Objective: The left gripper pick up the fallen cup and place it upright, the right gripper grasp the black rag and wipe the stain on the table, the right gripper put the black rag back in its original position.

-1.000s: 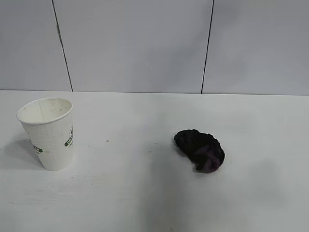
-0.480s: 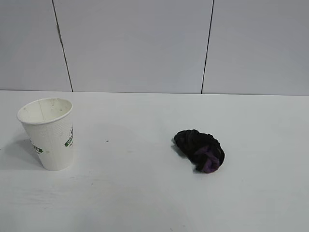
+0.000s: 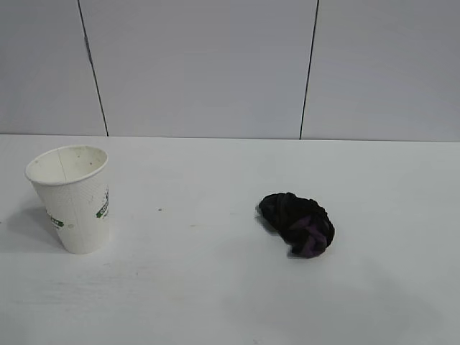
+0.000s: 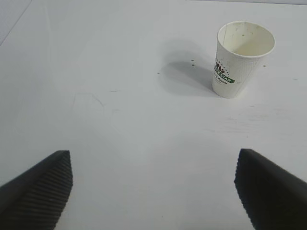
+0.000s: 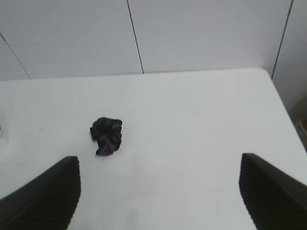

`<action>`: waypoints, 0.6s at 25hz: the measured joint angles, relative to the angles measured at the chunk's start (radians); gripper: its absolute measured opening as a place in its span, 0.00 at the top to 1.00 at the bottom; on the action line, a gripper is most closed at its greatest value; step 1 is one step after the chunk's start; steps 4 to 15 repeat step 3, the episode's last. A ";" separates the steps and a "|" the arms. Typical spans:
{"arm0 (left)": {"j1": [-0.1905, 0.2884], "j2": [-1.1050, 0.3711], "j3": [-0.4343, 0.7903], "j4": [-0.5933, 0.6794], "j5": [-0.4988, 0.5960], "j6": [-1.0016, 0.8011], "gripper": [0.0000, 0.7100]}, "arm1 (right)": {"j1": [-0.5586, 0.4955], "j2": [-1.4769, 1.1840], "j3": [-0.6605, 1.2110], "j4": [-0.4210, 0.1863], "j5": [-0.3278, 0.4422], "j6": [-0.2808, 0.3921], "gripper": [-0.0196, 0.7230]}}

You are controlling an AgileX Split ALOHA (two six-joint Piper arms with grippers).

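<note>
Cup: upright, tabletop left. Rag: bunched, tabletop centre-right, well apart from cup. My left tool: released, empty. My right tool: released, empty. Stain: none visible (apparently wiped). Step: final, judged complete; next, park both arms.

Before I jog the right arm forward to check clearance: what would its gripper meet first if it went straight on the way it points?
Probably bare table. The right gripper has open jaws and points slightly down, and the black rag lies off to one side of that line. Depth is unclear, so treat this as a guess.
</note>
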 joint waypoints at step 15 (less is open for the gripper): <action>0.000 0.000 0.000 0.000 0.000 0.000 0.07 | 0.000 0.000 0.018 0.000 -0.002 0.000 0.15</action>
